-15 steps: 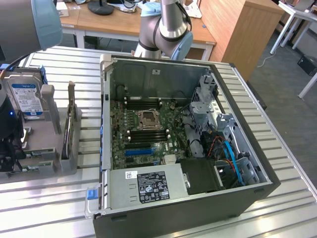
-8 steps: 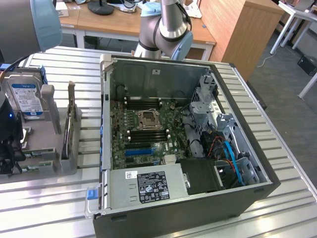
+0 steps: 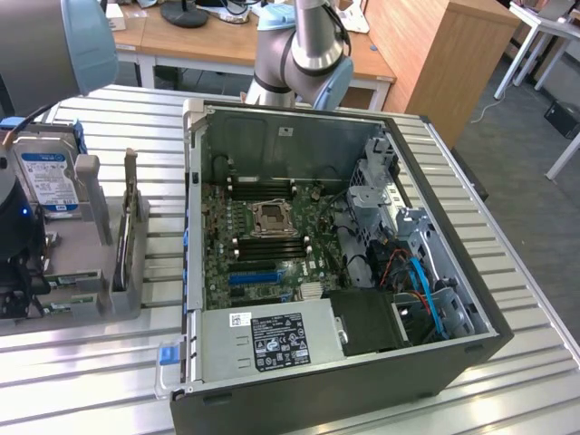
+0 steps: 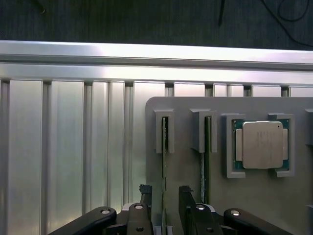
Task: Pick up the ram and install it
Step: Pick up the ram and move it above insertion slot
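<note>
Up close, wide-spread hand (image 4: 165, 203) astride the ram (image 4: 165, 147); exterior view, computer case (image 3: 381, 391).

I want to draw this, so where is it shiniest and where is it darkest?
Wrist view: light glares whitest off the metal rail along the table edge. Exterior view: the table slats gleam pale, while the computer case is darkest inside.

No wording is legible; the labels on the hard drive (image 3: 45, 181) and the power supply (image 3: 278, 342) carry unreadable print.
</note>
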Tool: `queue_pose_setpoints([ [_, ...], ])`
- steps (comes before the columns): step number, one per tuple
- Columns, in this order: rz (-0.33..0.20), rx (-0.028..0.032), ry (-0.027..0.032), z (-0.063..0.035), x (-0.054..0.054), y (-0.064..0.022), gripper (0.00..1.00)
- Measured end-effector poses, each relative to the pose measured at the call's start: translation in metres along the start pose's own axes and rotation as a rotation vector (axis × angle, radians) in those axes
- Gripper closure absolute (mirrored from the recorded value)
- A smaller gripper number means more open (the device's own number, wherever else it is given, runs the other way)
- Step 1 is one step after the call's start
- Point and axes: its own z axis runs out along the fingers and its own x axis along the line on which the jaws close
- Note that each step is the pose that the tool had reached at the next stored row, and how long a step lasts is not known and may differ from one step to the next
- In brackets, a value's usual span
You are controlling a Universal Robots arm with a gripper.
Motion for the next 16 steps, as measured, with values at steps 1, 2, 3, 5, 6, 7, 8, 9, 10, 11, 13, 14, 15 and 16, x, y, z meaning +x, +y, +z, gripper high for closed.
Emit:
queue_pose_setpoints([
  [1,0.000,0.0000,0.0000,0.0000,0.000,-0.0014,0.64],
  [2,0.000,0.0000,0.0000,0.0000,0.000,-0.0027,0.64],
  [3,0.000,0.0000,-0.0001,0.0001,0.000,-0.0040,0.64],
  [5,0.000,0.0000,-0.0002,0.0001,0.000,-0.0066,0.64],
  [6,0.000,-0.0001,-0.0002,0.0001,0.000,-0.0078,0.64],
  [7,0.000,0.0000,-0.0002,0.0001,0.000,-0.0090,0.64],
  [8,0.000,0.0000,-0.0003,0.0001,0.000,-0.0102,0.64],
  [9,0.000,-0.0001,-0.0002,0.0001,0.000,-0.0113,0.64],
  [10,0.000,0.0000,-0.0003,0.0001,0.000,-0.0125,0.64],
  [11,0.000,0.0000,-0.0004,0.0002,0.000,-0.0136,0.64],
  [13,0.000,0.0000,-0.0003,0.0002,0.000,-0.0158,0.64],
  [14,0.000,0.0000,-0.0003,0.0002,0.000,-0.0169,0.64],
  [15,0.000,0.0000,-0.0003,0.0002,0.000,-0.0181,0.64],
  [16,0.000,0.0000,-0.0003,0.0003,0.000,-0.0192,0.64],
])
